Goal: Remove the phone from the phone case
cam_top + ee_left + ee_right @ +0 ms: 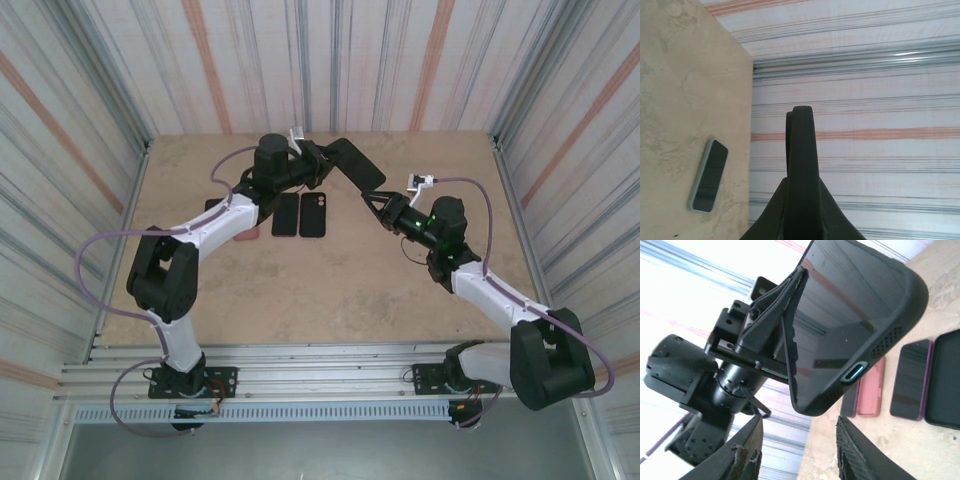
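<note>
The phone (840, 305) sits in a black phone case (900, 315) and is held in the air, tilted, over the back of the table. My left gripper (318, 160) is shut on its upper end. In the left wrist view the cased phone (802, 150) stands edge-on between the left gripper (802, 187). My right gripper (797, 447) is open just below the case's lower corner, near the charging port (854, 372). Its fingers (855, 450) are apart and touch nothing. From above, the right gripper (378, 200) sits just off the phone's lower right end.
On the table below lie a dark phone (286, 214), a black case (314, 214) and a pink case (872, 390). Another phone (708, 175) in a pale case lies near the table's far edge. Striped walls (560, 120) enclose the table (330, 290).
</note>
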